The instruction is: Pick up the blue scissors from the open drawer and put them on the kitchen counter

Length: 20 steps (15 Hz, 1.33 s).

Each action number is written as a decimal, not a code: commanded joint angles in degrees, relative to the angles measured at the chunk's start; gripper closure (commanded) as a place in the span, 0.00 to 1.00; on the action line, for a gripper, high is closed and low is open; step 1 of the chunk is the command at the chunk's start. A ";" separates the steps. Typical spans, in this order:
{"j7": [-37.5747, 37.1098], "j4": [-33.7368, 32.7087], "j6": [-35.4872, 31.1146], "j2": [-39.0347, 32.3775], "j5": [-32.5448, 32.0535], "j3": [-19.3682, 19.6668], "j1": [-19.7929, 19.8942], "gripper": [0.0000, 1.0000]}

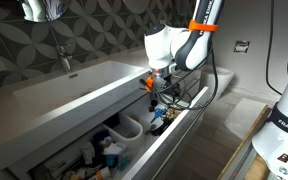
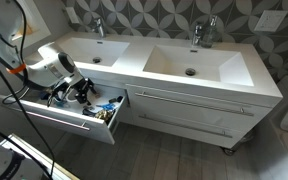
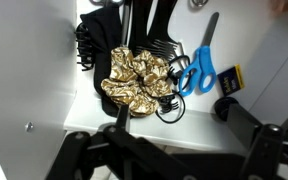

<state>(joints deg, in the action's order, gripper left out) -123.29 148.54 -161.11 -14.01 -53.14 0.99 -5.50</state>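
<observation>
On the wrist view my gripper (image 3: pixel 170 128) is a dark blur cut off by the bottom edge, but I can see its jaws are wide open. The blue scissors (image 3: pixel 196 70) ahead-right of it are a small blue shape in both exterior views.

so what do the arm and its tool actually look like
The arm has white rounded shells with black joints. An orange ring sits on an upper link, and black cables trail beside it. The white base carries white FRANKA lettering on a black band. The tool is black, with bar-like links in the wrist view.
</observation>
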 commanded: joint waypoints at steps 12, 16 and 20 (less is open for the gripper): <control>1.91 -7.43 -5.21 -9.11 -0.78 1.16 1.15 0.00; 0.58 -10.59 -6.83 -13.95 -0.23 1.20 0.53 0.00; -2.03 -13.65 -5.52 -17.68 -0.74 1.89 -1.83 0.00</control>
<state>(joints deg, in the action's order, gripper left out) -122.50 137.91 -166.46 -28.43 -53.18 2.05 -5.40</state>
